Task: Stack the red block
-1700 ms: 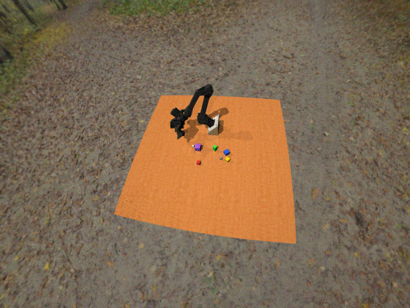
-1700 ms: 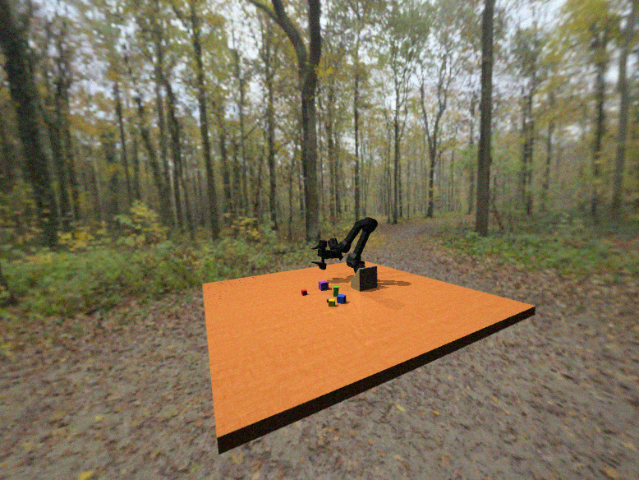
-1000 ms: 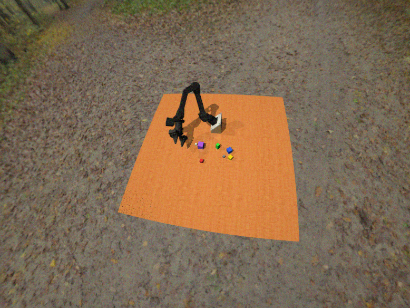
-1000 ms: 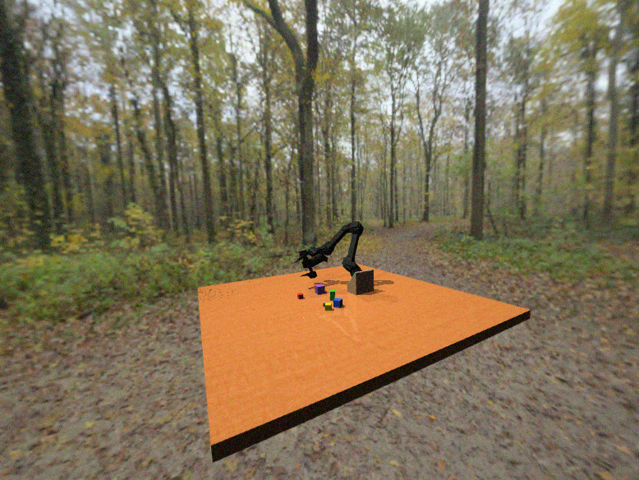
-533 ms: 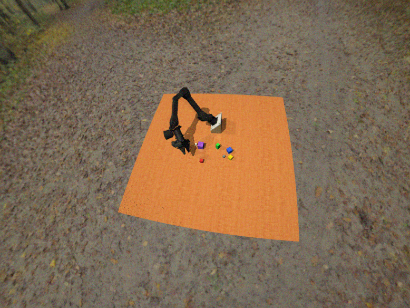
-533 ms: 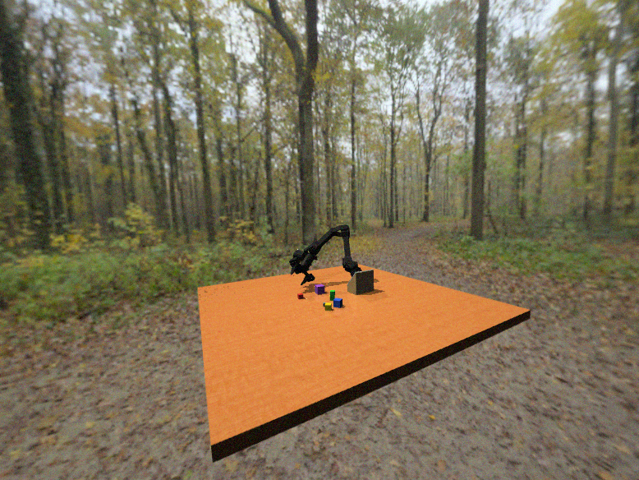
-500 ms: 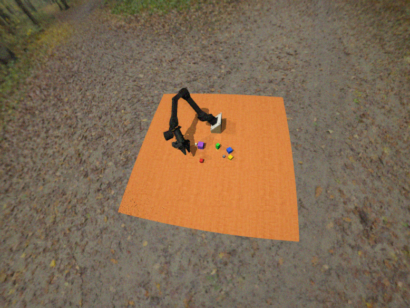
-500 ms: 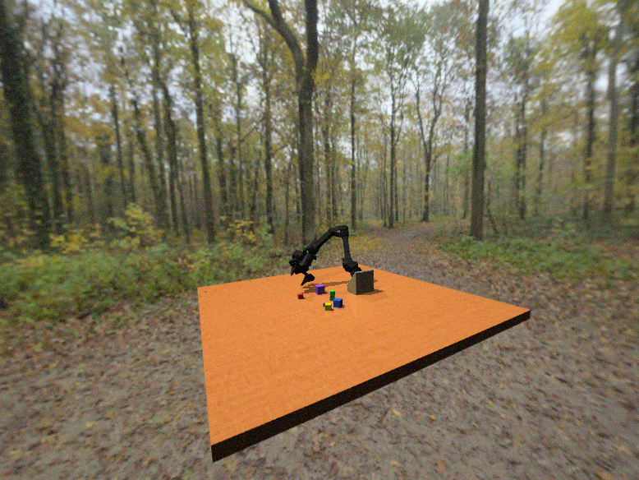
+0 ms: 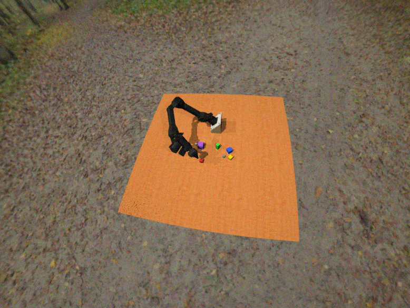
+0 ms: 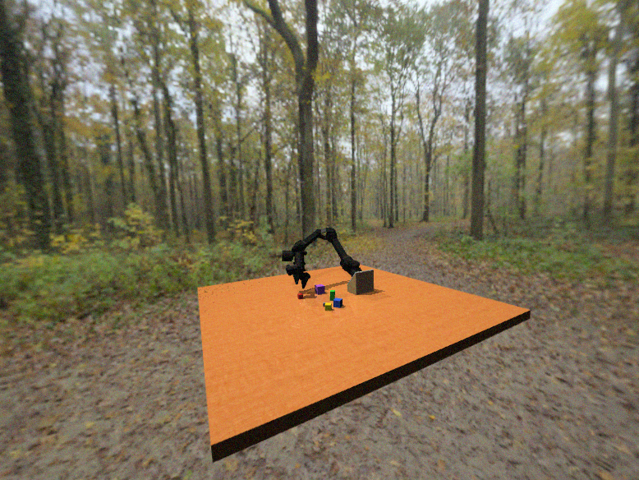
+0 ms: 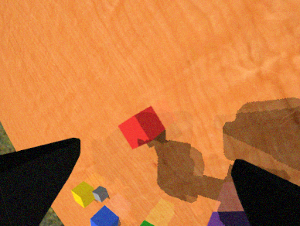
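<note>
Since my gripper (image 9: 197,156) (image 10: 303,284) (image 11: 158,157) is spread wide with nothing in it, near and above the red block (image 9: 201,160) (image 10: 300,296) (image 11: 141,128) on the orange table top (image 9: 212,199) (image 10: 288,362) (image 11: 116,58), I'd center first, match finger angle to its faces, drop straight, then close gently. Green tower (image 9: 217,145) (image 10: 332,294) (image 11: 147,224) stands apart; purple block (image 9: 201,145) (image 10: 319,289) (image 11: 229,219) needs clearance.

Opens onto autumn woodland under soft daylight, with slender trees (image 9: 28,15) (image 10: 305,134) in green and yellow, pale sky (image 10: 551,10) between branches, low green undergrowth (image 10: 149,271), and brown-grey, leaf-strewn ground (image 9: 66,251) (image 10: 464,413) all around an orange counter (image 9: 215,195) (image 10: 310,351) (image 11: 77,58).
</note>
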Robot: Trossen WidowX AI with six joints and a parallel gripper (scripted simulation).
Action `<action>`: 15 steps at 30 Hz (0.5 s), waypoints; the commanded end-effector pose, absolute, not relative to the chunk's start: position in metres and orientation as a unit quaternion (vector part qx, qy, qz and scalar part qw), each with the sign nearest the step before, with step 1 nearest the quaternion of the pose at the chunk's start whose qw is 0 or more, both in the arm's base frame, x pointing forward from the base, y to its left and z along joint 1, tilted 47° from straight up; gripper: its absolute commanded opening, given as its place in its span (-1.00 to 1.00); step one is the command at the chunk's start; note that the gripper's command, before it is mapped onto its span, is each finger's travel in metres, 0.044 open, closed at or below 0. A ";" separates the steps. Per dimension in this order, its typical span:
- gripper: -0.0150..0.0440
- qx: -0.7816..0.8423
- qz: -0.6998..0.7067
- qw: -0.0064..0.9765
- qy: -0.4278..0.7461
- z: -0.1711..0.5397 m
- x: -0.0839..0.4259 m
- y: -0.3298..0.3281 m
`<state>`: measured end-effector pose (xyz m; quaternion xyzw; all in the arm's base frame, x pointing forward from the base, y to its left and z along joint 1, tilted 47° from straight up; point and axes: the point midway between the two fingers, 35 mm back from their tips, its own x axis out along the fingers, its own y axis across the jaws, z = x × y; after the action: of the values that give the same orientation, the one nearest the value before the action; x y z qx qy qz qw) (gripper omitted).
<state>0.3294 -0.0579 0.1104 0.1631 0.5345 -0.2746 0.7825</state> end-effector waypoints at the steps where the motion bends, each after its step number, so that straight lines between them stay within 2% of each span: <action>1: 1.00 0.087 -0.283 0.767 0.569 0.101 0.332 -0.049; 15: 1.00 -0.266 -0.278 0.682 0.621 0.091 0.350 0.003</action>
<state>0.3458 -0.0065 0.0928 -0.2052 0.6205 -0.2837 0.7017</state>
